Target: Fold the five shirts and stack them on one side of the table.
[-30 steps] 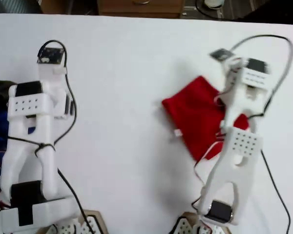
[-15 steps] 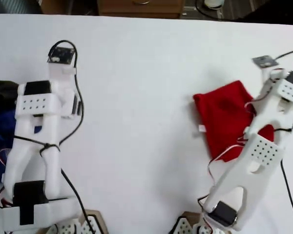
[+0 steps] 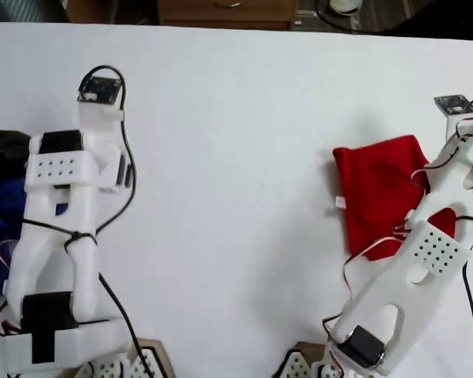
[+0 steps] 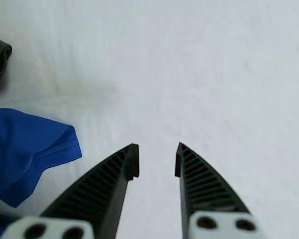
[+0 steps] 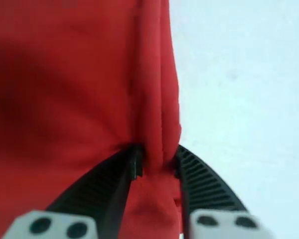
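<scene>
A folded red shirt (image 3: pixel 382 189) lies near the table's right edge, partly under the right arm (image 3: pixel 426 252). My right gripper (image 5: pixel 157 162) is shut on the red shirt (image 5: pixel 79 99), pinching a bunched fold at its edge. On the left side of the table my left gripper (image 4: pixel 154 159) hangs open over bare white table, nothing between its fingers. A blue shirt (image 4: pixel 25 149) lies beside it, and the same blue shirt (image 3: pixel 0 228) sits at the table's far left edge with a dark shirt (image 3: pixel 4 146) just beyond it.
The white table (image 3: pixel 229 157) stretches wide between the two arms. Cables run from both arms toward the near edge. Wooden furniture stands beyond the far edge.
The right arm has dragged the red shirt rightward toward the table's right edge. The left arm shifted slightly right early on, then stayed put.
</scene>
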